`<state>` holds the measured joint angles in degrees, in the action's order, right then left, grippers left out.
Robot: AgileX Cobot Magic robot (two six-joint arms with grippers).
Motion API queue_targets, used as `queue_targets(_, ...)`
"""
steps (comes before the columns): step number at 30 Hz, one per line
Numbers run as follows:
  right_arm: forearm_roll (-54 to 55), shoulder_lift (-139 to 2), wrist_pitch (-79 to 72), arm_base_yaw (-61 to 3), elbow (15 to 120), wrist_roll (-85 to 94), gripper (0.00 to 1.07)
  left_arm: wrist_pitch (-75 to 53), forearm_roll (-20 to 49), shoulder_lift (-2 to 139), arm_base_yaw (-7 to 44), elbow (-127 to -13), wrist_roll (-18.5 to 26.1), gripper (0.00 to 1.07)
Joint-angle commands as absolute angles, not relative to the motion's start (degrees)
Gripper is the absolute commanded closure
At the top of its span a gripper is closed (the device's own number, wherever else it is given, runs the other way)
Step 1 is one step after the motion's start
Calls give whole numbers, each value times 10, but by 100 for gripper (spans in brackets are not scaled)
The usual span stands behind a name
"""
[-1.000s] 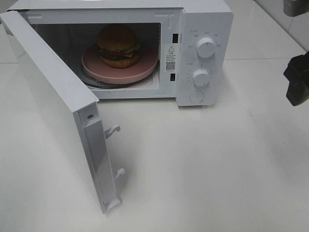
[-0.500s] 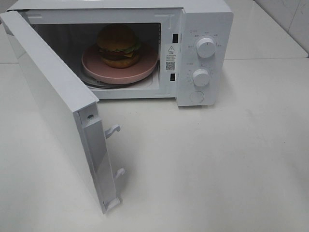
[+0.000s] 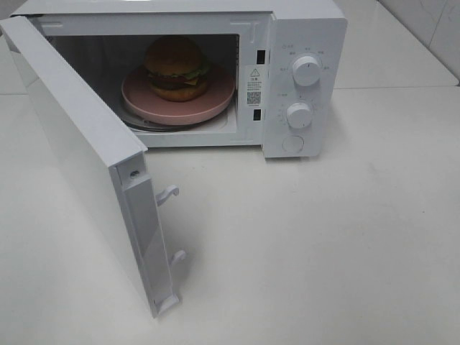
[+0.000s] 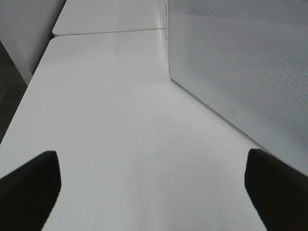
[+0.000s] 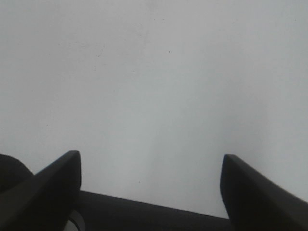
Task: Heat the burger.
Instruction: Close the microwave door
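Now pulled right claw [image 5: 149,156] away from the microwave [image 3: 309,29], spread and empty; left claw [image 4: 151,154] spread too. Burger [image 3: 175,65] inside on pink plate [image 3: 215,100]. Next: shut door [image 3: 79,158].

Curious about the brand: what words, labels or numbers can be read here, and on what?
Sticker on the microwave front: warning triangle and QR code, print too small to read.
Markings around the upper knob and lower knob: blurred, unreadable.
No brand name readable.
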<state>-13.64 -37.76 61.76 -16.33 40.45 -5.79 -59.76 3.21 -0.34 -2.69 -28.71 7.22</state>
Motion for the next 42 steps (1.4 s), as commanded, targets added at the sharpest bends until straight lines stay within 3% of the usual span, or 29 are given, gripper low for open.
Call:
queue_targets(1, -129, -339, 623, -145, 388, -64, 31, -596, 34, -16, -25, -285, 72, 10)
queue_targets(5, -104, -267, 623, -93, 366, -57, 31, -596, 34, -16, -25, -285, 72, 10)
queue_targets(14, -77, -148, 603, -46, 312, -57, 31, -596, 34, -16, -25, -285, 72, 10)
queue_targets(34, -74, 18, 578, -28, 290, -52, 31, -596, 34, -16, -25, -285, 72, 10)
queue_targets(42, -74, 17, 578, -28, 290, -52, 31, -596, 35, -14, -25, -285, 72, 10)
